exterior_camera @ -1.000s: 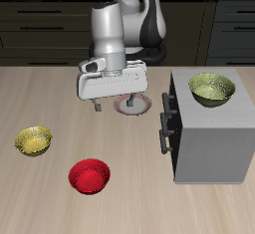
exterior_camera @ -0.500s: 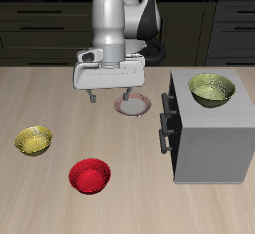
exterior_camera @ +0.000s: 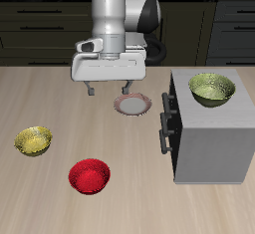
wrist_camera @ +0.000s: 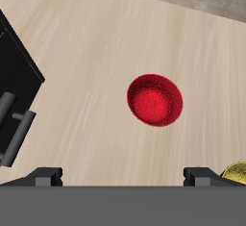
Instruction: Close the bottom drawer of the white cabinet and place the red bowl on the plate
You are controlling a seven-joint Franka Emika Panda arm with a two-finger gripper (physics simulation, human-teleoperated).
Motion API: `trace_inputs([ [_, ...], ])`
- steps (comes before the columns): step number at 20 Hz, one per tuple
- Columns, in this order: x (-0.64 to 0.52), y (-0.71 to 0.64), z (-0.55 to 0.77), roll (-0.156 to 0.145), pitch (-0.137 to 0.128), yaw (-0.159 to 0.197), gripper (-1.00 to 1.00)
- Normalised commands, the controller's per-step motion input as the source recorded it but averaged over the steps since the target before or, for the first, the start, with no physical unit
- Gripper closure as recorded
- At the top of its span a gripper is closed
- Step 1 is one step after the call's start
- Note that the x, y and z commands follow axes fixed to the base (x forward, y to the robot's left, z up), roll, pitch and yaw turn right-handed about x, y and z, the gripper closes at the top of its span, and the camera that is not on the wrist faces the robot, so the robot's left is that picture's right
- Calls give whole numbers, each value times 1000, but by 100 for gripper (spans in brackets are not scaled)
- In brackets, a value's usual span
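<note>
The gripper (exterior_camera: pixel 110 89) hangs above the bench (exterior_camera: pixel 60 104), toward its back, with nothing between the fingers (exterior_camera: pixel 92 90). The two fingers are spread wide apart; the wrist view shows both tips (wrist_camera: pixel 46 175) well separated, with bare bench between them.

The red bowl (exterior_camera: pixel 89 176) sits upright on the bench near the front edge, well apart from the gripper. In the wrist view the bowl (wrist_camera: pixel 155 102) lies clear of both fingertips, touching nothing.

The plate (exterior_camera: pixel 132 105) lies flat on the bench just beside the gripper, between it and the cabinet (exterior_camera: pixel 209 138). It carries nothing.

The cabinet stands at the bench's side, its drawer fronts facing the plate. Three dark handles show on that face: the upper (exterior_camera: pixel 167 101), the middle and the lower, on the bottom drawer (exterior_camera: pixel 161 138). The bottom drawer's front is flush with the cabinet face, so it reads as shut. In the wrist view the cabinet (wrist_camera: pixel 19 86) appears dark, with a grey bar across it.

One yellow-green bowl (exterior_camera: pixel 211 88) rests on the cabinet top. A second yellow-green bowl (exterior_camera: pixel 33 140) sits on the bench, well apart from the cabinet and near the red bowl.
</note>
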Motion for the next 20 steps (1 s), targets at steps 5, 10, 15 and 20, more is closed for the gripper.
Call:
trace_inputs([
  [5, 132, -44, 44, 2, 0, 12, -100],
  [10, 130, 54, 66, 14, -16, 19, -100],
  [15, 135, -4, 115, -1, -15, 12, -100],
  [20, 95, 23, 187, 6, -23, -5, -100],
])
